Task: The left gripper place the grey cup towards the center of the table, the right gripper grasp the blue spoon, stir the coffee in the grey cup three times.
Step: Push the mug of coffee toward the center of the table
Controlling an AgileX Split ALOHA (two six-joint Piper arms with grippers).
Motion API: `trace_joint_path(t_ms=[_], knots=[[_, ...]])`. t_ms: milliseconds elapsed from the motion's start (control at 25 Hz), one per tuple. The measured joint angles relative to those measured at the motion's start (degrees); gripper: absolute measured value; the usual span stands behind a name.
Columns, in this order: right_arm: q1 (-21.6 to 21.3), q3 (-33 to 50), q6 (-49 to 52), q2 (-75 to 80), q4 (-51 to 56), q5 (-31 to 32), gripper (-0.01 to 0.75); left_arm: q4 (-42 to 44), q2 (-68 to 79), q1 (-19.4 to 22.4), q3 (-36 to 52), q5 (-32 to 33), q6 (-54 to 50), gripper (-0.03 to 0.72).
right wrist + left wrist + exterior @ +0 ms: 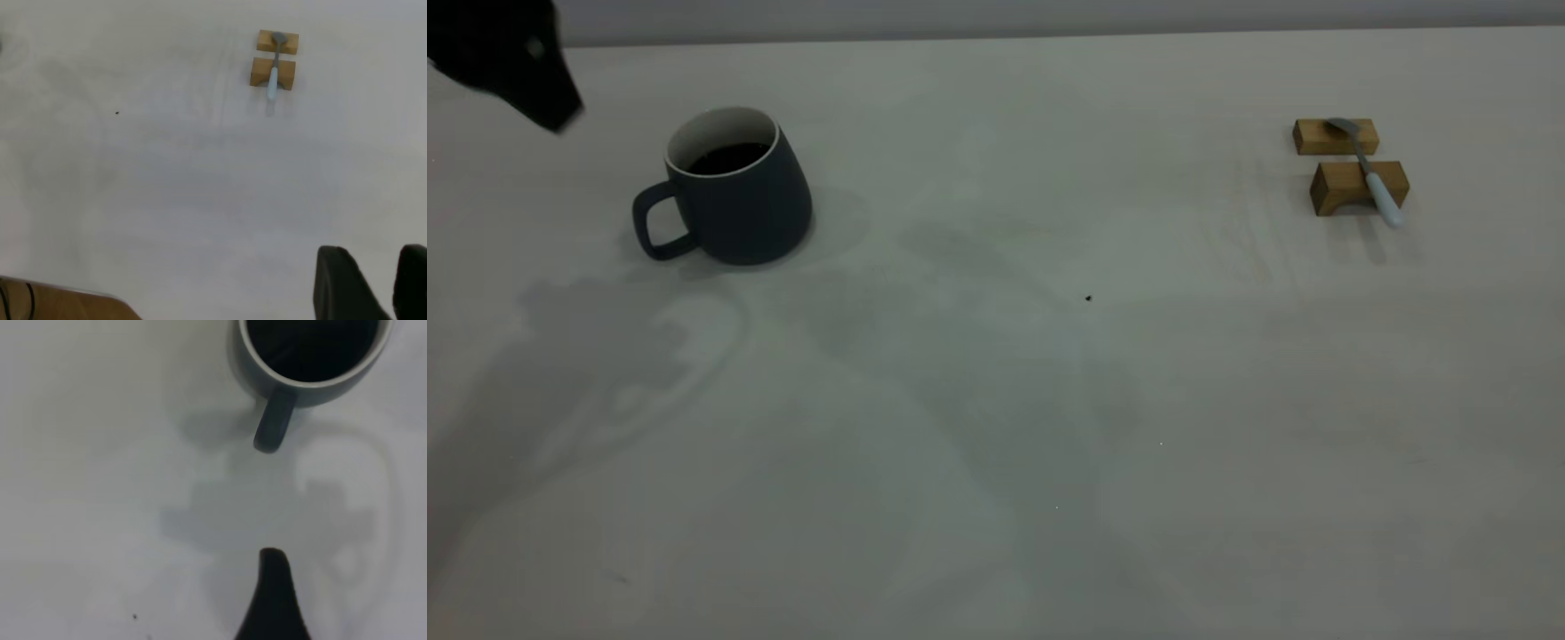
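The grey cup [734,200] stands upright at the far left of the table [996,427], its loop handle [272,427] pointing left in the exterior view. Dark coffee [727,158] fills it. My left gripper [534,84] hangs at the far left corner, above and left of the cup, apart from it. Only one of its fingers [273,593] shows in the left wrist view, with nothing beside it. The blue spoon [1371,172] lies across two wooden blocks at the far right. My right gripper [377,267] is open and empty, well back from the spoon [273,73].
Two brown wooden blocks [1336,136] [1358,186] carry the spoon. A tiny dark speck [1088,299] marks the table's middle. A brown edge with a black cable [60,303] shows in the right wrist view. Arm shadows fall across the left and middle of the tabletop.
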Motion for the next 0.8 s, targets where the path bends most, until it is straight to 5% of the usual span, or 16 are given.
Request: trace_joint_path(t_ms=[800], knots=[[0.0, 0.0, 0.0, 0.0, 0.1, 0.0, 0.237, 0.0, 23.9, 0.0, -14.5, -5.0, 10.0, 0.604]])
